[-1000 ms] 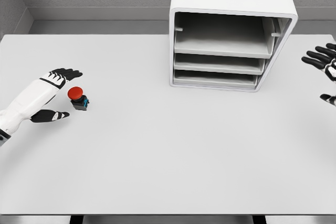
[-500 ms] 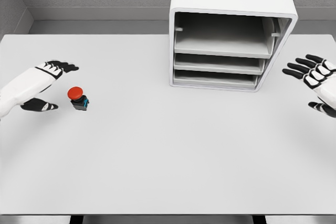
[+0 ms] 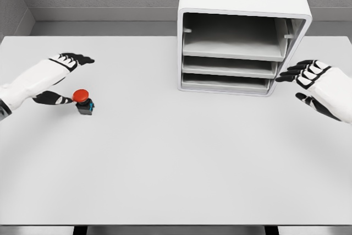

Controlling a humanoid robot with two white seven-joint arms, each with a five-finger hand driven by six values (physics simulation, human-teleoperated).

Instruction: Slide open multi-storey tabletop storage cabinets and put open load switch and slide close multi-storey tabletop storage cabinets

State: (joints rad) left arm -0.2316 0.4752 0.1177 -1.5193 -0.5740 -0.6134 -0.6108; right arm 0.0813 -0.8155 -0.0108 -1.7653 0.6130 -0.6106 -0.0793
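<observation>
Between our left hand's [image 3: 52, 78] thumb and spread fingers [image 3: 77, 58] sits the switch [image 3: 83, 101], upright on the table [image 3: 165, 158] with its red cap up. The thumb tip reaches close to the cap, perhaps touching it; the fingers stretch out above and beyond it. We hold nothing here: the hand is open, set around the switch so that a pinch across the cap looks like the natural next move.

Just left of our right hand [image 3: 316, 81] stands the cabinet [image 3: 242, 31]. This hand is also open and empty, fingers extended toward the cabinet's right front corner, level with the lower trays. We judge it is placed there either to steady the case or to get at a drawer front.

The top bay of the cabinet shows as an open hollow with a tray floor deep inside; the two trays below sit nearly flush with the front. We cannot tell whether any one counts as slid out.

The switch lies well apart from the cabinet, off to its left, so putting it in and closing up are not yet done.
</observation>
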